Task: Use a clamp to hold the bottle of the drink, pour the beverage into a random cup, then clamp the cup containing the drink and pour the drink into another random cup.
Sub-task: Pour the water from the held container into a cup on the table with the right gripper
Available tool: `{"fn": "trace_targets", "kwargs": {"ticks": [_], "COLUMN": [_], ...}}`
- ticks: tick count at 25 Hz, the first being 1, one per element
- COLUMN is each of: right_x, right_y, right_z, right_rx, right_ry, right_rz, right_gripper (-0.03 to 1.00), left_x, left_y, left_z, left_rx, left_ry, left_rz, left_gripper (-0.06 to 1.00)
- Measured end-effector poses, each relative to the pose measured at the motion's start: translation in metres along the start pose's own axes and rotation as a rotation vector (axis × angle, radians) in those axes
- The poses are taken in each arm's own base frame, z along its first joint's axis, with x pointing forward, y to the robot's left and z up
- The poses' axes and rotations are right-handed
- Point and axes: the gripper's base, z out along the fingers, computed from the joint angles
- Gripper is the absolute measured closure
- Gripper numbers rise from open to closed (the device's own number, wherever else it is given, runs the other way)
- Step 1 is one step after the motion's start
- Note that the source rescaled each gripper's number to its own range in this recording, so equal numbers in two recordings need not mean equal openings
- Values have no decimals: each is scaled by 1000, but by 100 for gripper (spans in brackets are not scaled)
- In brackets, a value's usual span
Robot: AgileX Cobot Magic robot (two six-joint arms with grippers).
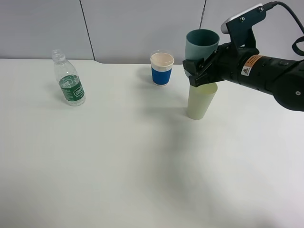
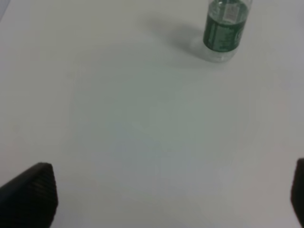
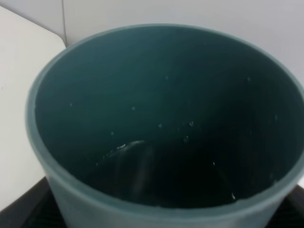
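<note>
Teal cup [image 1: 202, 43] is clamped low on its wall by the right pincer [image 1: 198, 72], jaws closed on it. It is lifted off the table [image 1: 142, 166], near upright, mouth up; probably held level so the drink does not slop before the pour. Pale green cup [image 1: 201, 100] stands right under the pincer, its rim just below the fingers, so a tilt should drop the stream into it. The wrist view shows droplets on the teal cup's dark inner wall and a glint at the bottom; amount of liquid can't tell. Paper cup [image 1: 162, 69] sits beside the pincer, apart and likely out of the pour path. Bottle [image 1: 70, 80] is well away from it, ahead of the left pincer [image 2: 164, 194], whose jaws are wide apart and empty. Bare table lies around the green cup, with the table's rear edge and the wall close behind. Risk: the fingers could clip the green rim on rotation.
</note>
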Motion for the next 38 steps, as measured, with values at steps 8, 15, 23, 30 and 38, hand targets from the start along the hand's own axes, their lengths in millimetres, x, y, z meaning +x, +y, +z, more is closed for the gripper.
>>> {"fn": "trace_targets", "kwargs": {"ticks": [8, 15, 23, 30, 38], "right_x": [2, 7, 1, 9, 12], "right_y": [-7, -19, -44, -62, -66], "right_z": [-1, -5, -20, -27, -29], "right_rx": [5, -4, 53, 92, 87], "right_ry": [4, 48, 36, 77, 97], "right_rz": [-35, -118, -140, -139, -195], "right_gripper": [96, 96, 96, 96, 96], "left_x": [0, 0, 0, 0, 0], "left_y": [0, 0, 0, 0, 0], "left_z": [0, 0, 0, 0, 0], "left_rx": [0, 0, 0, 0, 0], "left_ry": [0, 0, 0, 0, 0], "left_rz": [0, 0, 0, 0, 0], "left_gripper": [-6, -6, -6, -6, -6]}}
